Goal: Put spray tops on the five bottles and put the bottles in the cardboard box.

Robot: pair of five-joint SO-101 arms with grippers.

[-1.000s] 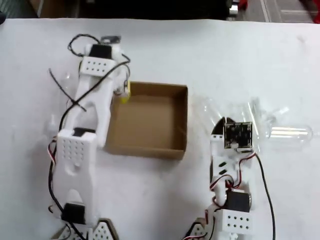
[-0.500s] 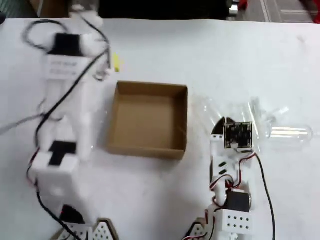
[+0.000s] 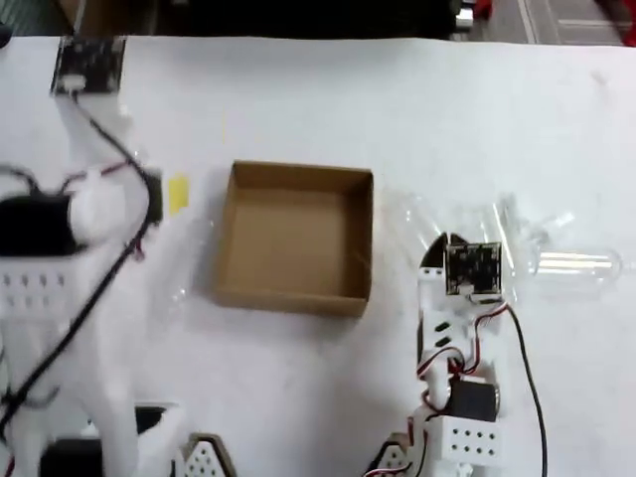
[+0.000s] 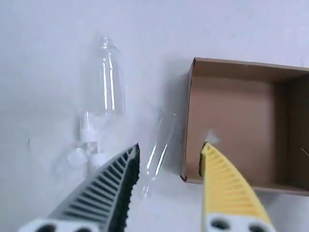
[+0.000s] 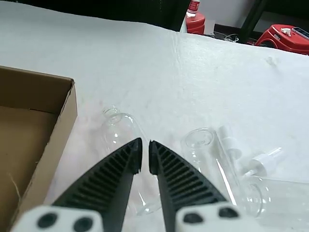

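Left arm (image 3: 60, 248) has swung off the cardboard box (image 3: 293, 295) and out wide over the left side of the table (image 3: 397, 89), lifted high. Right arm (image 3: 462, 338) hasn't budged.

The box sits mid-table, open side up. Left gripper (image 4: 170, 146) hangs above the table, grey and yellow jaws spread wide, nothing in them. Below it, two clear bottles lie flat. The wall-side bottle (image 4: 159, 147) is just beside the box's outer left wall, its long axis roughly along that wall. The outer bottle (image 4: 108, 77) lies farther from the box, neck pointing away from the gripper. White spray tops (image 4: 87, 142) huddle at its base, and I can't count them.

Right of the box, the right gripper (image 5: 146, 143) sits low, black jaws pressed nearly together on nothing. It hangs over the short bottle (image 5: 120, 128), whose neck points toward the far edge. Beside that lies the open-mouthed bottle (image 5: 200, 142). Then comes the long bottle (image 3: 576, 263), its long axis left to right and its base toward the box. Two loose spray tops (image 5: 227, 137) lie between them.

That makes five bottles, all on the table outside the box. Red items (image 5: 285, 36) stand beyond the far edge.
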